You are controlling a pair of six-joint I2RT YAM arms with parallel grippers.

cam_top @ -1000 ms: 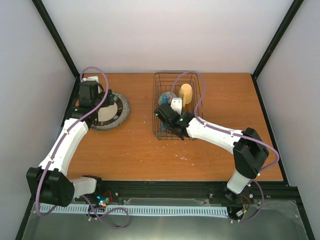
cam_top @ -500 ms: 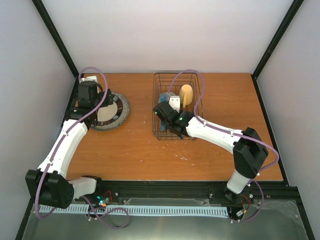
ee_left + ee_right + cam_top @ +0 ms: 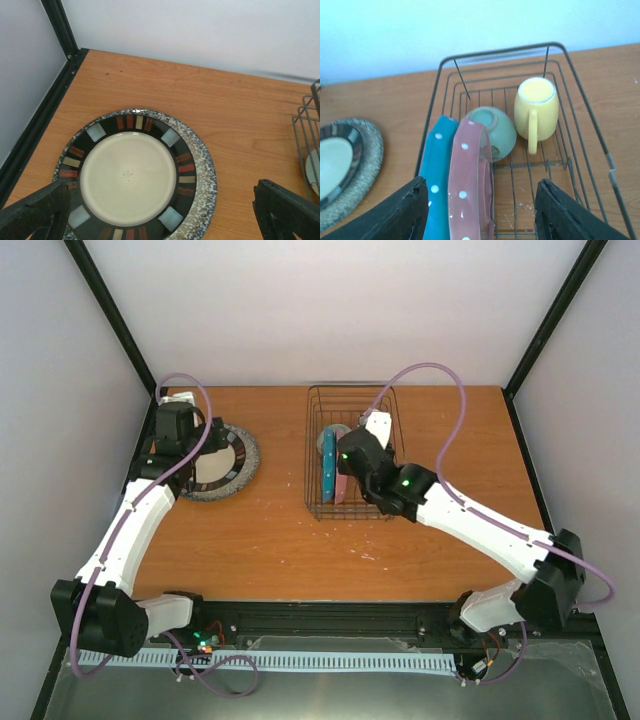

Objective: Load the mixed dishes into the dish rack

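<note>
The dish rack (image 3: 432, 112) holds a blue dotted plate (image 3: 436, 170) and a pink-red dotted plate (image 3: 466, 185), both on edge side by side at its left. Behind them a pale green bowl (image 3: 497, 131) lies on its side, and a yellow mug (image 3: 536, 107) sits at the rack's far right. My right gripper (image 3: 482, 212) hangs open just above the near end of the rack, touching neither plate. The grey speckled plate (image 3: 202, 165) lies flat on the table, and on it lies a smaller plate with a dark band of coloured blocks and a cream middle. My left gripper (image 3: 160, 215) is wide open above them.
The rack (image 3: 312, 445) stands at the back middle of the wooden table and the grey plate (image 3: 243, 462) to its left. A black frame post (image 3: 60, 30) and the left wall run close beside that plate. The white back wall is just behind the rack.
My right gripper has opened and let go of the pink-red plate, which now stands in the rack. It has lifted away and the right arm has swung out to the right. The left arm has not moved.
</note>
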